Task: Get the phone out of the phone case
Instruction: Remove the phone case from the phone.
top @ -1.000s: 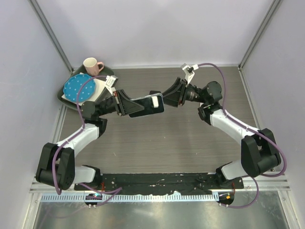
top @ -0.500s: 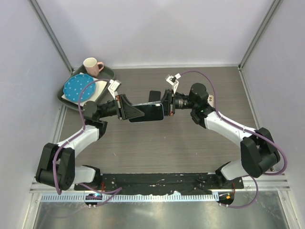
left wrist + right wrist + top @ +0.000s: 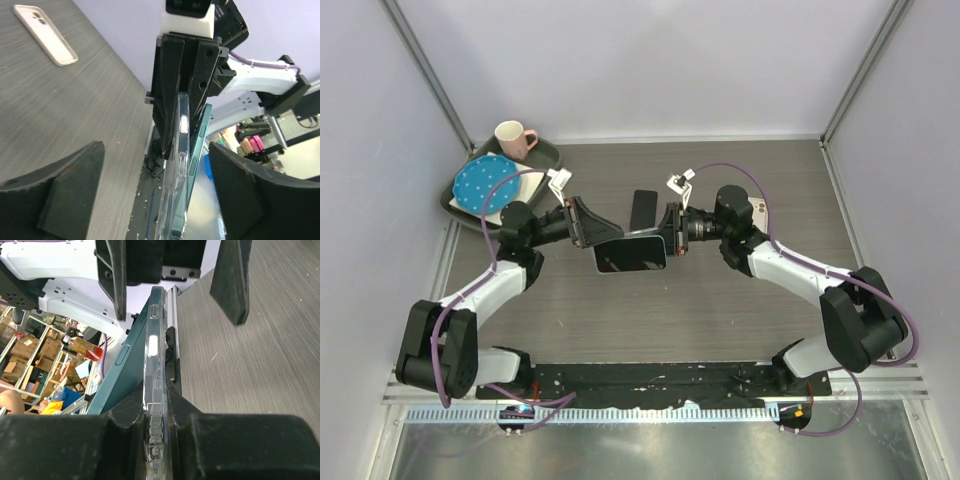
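Right claw (image 3: 156, 400) pinching clear case (image 3: 154, 345), left claw (image 3: 155, 146) spread around phone (image 3: 200, 135), beige case (image 3: 45, 34) apart

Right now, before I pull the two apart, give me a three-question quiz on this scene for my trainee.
1. Which side's jaws clamp the clear plastic phone case? A) left B) right
2. True or false: the teal phone sits fully seated in that case.
3. Fill in: the left gripper has its jaws ____.
Key: 1 B, the right gripper; 2 false, the phone splays away from the case; 3 open.
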Controlling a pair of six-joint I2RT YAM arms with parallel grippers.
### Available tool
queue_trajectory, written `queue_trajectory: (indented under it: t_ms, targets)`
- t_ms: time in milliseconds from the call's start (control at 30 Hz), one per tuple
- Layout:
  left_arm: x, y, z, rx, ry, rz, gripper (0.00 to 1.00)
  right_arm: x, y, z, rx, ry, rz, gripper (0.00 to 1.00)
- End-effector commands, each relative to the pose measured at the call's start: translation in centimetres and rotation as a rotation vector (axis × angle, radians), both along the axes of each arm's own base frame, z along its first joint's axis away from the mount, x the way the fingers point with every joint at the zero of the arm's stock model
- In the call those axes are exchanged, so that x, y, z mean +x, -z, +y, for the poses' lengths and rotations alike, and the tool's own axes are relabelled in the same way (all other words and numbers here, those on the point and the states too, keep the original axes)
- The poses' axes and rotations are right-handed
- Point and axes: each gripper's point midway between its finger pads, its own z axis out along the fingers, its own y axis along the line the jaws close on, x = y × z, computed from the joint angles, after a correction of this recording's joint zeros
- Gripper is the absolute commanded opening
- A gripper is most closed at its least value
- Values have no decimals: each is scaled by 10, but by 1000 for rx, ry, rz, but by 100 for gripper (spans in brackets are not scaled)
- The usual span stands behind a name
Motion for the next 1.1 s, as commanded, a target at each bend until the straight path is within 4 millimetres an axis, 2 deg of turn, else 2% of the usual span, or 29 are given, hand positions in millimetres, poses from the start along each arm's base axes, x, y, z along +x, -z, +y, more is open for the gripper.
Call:
queue_trajectory:
  t_ms: [0, 33, 67, 133, 167, 200, 267, 300, 367, 400, 433, 500, 567, 600, 633, 733, 933, 1067]
  targets:
    - [21, -2, 5, 55, -69, -73, 97, 5, -1, -8, 22, 15, -40, 1]
    - [20, -1, 5, 65, -56, -84, 100, 7, 3, -9, 15, 21, -28, 1]
    - [24, -11, 5, 78, -53, -165, 100, 8, 7, -9, 7, 27, -18, 1]
    - [26, -12, 5, 123, -32, -192, 100, 16, 18, -13, -14, 50, 12, 1]
    - [32, -28, 6, 150, -42, -302, 100, 19, 26, -13, -26, 61, 32, 1]
    - [33, -22, 6, 187, -44, -275, 100, 22, 31, -15, -36, 76, 49, 1]
    - [41, -35, 8, 216, -70, -345, 100, 31, 42, -18, -54, 114, 75, 1]
    - [43, -25, 10, 275, -69, -366, 100, 34, 46, -19, -62, 127, 84, 1]
    - [50, -30, 11, 331, -95, -439, 100, 43, 55, -24, -83, 166, 104, 1]
    - [49, -24, 13, 378, -87, -480, 100, 46, 62, -25, -97, 178, 123, 1]
    - [46, -26, 10, 400, -73, -526, 100, 49, 65, -27, -100, 189, 128, 1]
    - [45, -14, 10, 496, -61, -598, 100, 60, 72, -29, -116, 226, 152, 1]
    - [32, -8, -3, 549, 1, -666, 100, 68, 76, -30, -127, 250, 166, 1]
    - [30, 10, -2, 639, 9, -658, 100, 72, 77, -31, -132, 262, 171, 1]
    - [18, 15, -16, 671, 77, -748, 100, 74, 81, -31, -143, 268, 181, 1]
    - [3, 34, -29, 740, 150, -794, 100, 77, 84, -31, -159, 282, 182, 1]
    - [-3, 48, -46, 806, 235, -895, 100, 79, 86, -31, -181, 279, 192, 1]
    - [-4, 69, -58, 888, 318, -961, 100, 78, 87, -30, -199, 264, 203, 1]
